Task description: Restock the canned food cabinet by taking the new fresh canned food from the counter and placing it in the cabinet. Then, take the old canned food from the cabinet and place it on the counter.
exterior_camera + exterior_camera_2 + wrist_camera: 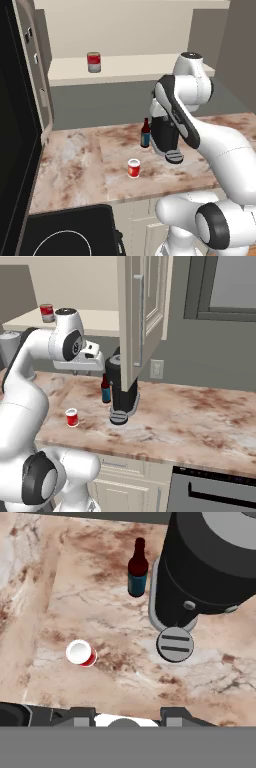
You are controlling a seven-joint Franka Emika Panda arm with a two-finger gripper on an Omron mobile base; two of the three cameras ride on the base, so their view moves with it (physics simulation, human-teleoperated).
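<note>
The new fresh canned food (81,653) stands at centre-left of the hand view on the counter (115,677); the old canned food (93,62) sits upper left in the cabinet (135,65); I cannot tell how open the gripper's fingers are

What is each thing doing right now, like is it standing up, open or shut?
Bright red can with white top rim: upright on the counter, untouched.
Can with dark red band and grey ends: upright on the cabinet shelf.
Beige wall cabinet: open, door swung out.
Dark brown bottle: upright beside the black appliance.
Gripper: above the counter, holding nothing; fingers barely visible.
</note>
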